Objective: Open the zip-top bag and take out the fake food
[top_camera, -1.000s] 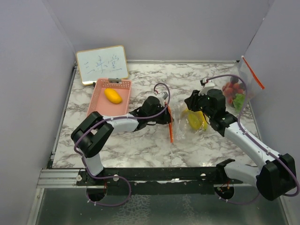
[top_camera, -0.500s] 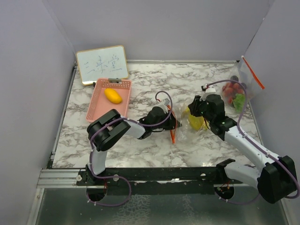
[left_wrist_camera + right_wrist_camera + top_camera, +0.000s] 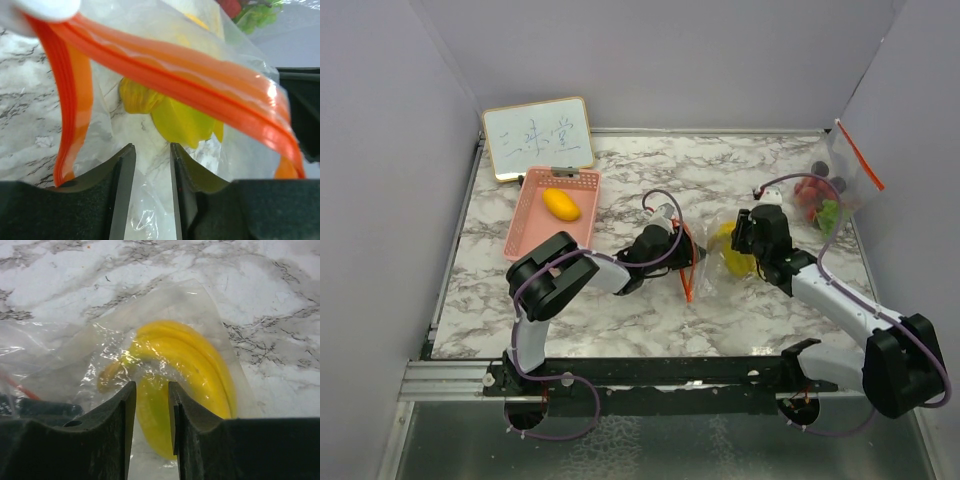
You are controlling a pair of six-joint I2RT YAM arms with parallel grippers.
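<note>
From above, the zip-top bag [image 3: 715,268] lies just toward 3 o'clock of the tabletop's [image 3: 620,310] middle, with the yellow banana [image 3: 732,258] inside it. The left hand [image 3: 692,256] has stayed by the bag's orange zip strip [image 3: 688,278] over the last second, its arm folding tighter. The right hand [image 3: 740,240] has slid a little toward 5 o'clock and sits at the bag's far side. A mango [image 3: 560,204] lies in the pink basket [image 3: 525,215] at 10 o'clock. A second bag [image 3: 840,175] of red and green pieces leans on the wall at 2 o'clock.

At the left wrist, the fingers were shut a moment ago and now stand slightly apart. Clear film lies in the gap, but nothing looks clamped. The zip strip [image 3: 165,65] splits into two bands at 12 o'clock, so the mouth looks partly open, with the banana [image 3: 180,122] behind it.

At the right wrist, the fingers stand narrowly apart over the film, and the banana [image 3: 185,360] shows beyond them. I see no sure grip.

The let-go probably precedes a fresh hold, and the banana is still to come out.
</note>
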